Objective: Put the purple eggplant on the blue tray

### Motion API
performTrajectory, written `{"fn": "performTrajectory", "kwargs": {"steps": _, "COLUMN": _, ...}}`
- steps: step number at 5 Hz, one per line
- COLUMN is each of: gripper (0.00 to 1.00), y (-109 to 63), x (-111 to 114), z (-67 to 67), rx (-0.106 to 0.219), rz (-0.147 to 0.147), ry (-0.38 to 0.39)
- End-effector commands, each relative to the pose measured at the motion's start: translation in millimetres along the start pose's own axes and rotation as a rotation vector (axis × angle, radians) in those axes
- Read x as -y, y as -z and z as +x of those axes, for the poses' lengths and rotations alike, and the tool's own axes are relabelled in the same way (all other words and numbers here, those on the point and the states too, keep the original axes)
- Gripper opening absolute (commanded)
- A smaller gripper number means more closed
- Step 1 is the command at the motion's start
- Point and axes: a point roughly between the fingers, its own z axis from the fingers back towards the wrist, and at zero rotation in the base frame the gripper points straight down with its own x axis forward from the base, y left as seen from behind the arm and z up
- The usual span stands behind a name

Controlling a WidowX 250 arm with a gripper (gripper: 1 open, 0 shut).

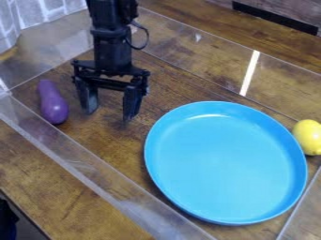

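The gripper (109, 103) is being held upright over the wooden table (75, 192), its two dark fingers (89, 101) pointing down and spread wide apart, with nothing between them. It is being carried by a black arm (111, 33) that is coming in from the top of the view, a little left of centre.

The eggplant (52, 101) is lying on the table at the left, just beside the gripper's left-hand finger but apart from it (a strip of bare wood is showing between the two). Its fatter end is being turned toward the near side and its narrow end toward the far side. It is not being touched by anything.

The tray (226, 211) is resting flat on the table to the right of the gripper, nearer the viewer, and nothing is lying in it. It is well apart from the eggplant, with the gripper standing between them.

A yellow fruit (309, 137) is sitting at the right edge of the view, just beside the tray's far right rim; whether the two are touching cannot be told.

A clear wall (56, 141) is running along the table's near left side.
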Motion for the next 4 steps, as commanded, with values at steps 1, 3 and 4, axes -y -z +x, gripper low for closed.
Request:
{"fn": "performTrajectory", "kwargs": {"steps": 1, "gripper": 1.0, "y": -10.5, "x": -10.2, "z": 6.7, "rx": 0.05, "rz": -0.003, "ry": -0.018}}
{"fn": "performTrajectory", "kwargs": {"steps": 3, "gripper": 0.0, "y": -6.9, "x": -18.0, "z": 12.0, "rx": 0.065, "rz": 0.001, "ry": -0.027}}
{"fn": "performTrajectory", "kwargs": {"steps": 4, "gripper": 0.0, "y": -8.9, "x": -19.3, "z": 10.9, "rx": 0.073, "rz": 0.003, "ry": -0.023}}
